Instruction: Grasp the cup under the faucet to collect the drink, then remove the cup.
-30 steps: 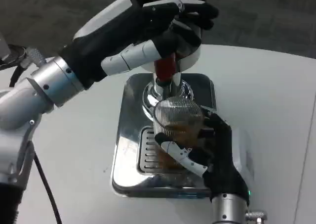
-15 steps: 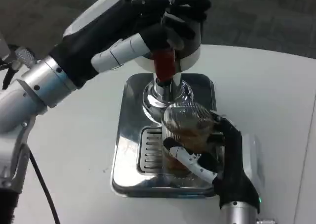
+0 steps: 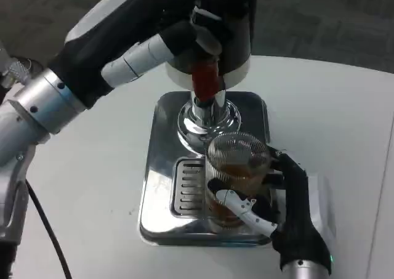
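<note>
1. Nearest the camera, the right hand [image 3: 284, 210] comes up from the lower edge with its fingers [image 3: 243, 206] wrapped round the cup [image 3: 237, 171]; it has a full hold on the glass, thumb across the front left, fingers round the right and far side.
2. The cup is a clear ribbed glass with brown drink in it, roughly half full as far as the glare allows; it stands at the right front of the drip tray [image 3: 184, 193], over or just above the slotted grate, I cannot tell which.
3. Judging by where it sits, forward of the faucet [image 3: 205, 88], the filling looks done and the taking away is in hand.
4. The chrome base [image 3: 161, 131] rests on the white tabletop [image 3: 92, 174].
5. Farthest back, the left hand [image 3: 184, 20] lies over the dispenser's top above the red spout part, fingers curled on it, apparently to work the tap.
</note>
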